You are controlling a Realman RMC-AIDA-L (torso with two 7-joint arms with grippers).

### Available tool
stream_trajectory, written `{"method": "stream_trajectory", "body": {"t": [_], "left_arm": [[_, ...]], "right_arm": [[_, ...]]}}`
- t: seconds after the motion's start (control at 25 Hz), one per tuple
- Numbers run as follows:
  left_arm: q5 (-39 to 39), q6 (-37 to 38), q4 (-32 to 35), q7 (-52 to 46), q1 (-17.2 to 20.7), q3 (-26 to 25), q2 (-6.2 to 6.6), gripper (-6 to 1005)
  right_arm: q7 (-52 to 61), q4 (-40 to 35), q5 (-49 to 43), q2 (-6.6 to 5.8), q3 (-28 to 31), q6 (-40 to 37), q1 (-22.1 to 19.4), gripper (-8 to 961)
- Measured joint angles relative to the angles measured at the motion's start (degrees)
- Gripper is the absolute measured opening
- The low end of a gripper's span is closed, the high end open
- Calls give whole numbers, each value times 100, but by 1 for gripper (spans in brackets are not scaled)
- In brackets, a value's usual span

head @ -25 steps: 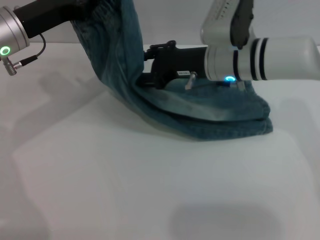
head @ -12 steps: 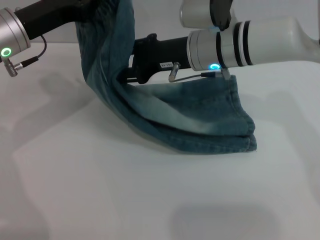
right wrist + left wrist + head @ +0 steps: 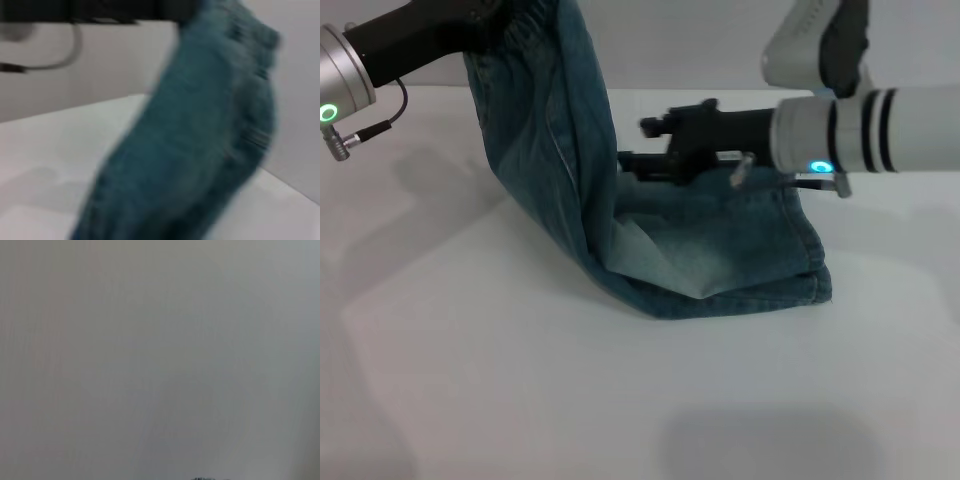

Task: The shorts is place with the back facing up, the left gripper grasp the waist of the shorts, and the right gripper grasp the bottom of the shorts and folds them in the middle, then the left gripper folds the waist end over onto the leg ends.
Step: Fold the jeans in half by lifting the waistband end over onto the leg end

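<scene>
Hanging from the left gripper (image 3: 485, 12), which clamps the waist (image 3: 535, 15), the shorts (image 3: 620, 190) drape down to the table (image 3: 620, 400), already halved lengthwise. Beside them, the right gripper (image 3: 645, 143) hovers above the leg ends (image 3: 800, 270); its fingers are part open. Remaining: laying waist over hems.

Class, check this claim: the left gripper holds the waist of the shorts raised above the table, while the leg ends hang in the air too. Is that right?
Not quite. The left gripper does hold the waist of the shorts raised, but the leg ends lie flat on the table, below the right gripper. The head view shows this.
</scene>
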Motion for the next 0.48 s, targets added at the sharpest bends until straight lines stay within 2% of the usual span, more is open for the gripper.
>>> {"method": "stream_trajectory", "body": {"t": [0.08,0.12,0.32,0.48], "left_arm": [[0,34,-1,2,3,5,-2,37],[0,69,-2,2,5,24,-5,37],[1,180,-3,2,6,86,-11,36],[2,317,-3,-7,3,175,-21,36]], "right_arm": [[37,-109,-1,-7,3,146,-171,576],[66,-283,14,-11,34,290,-400,576],[122,-631,79,-4,138,707,-808,577],[113,-718,491,-18,202,1277,-1018,577]]}}
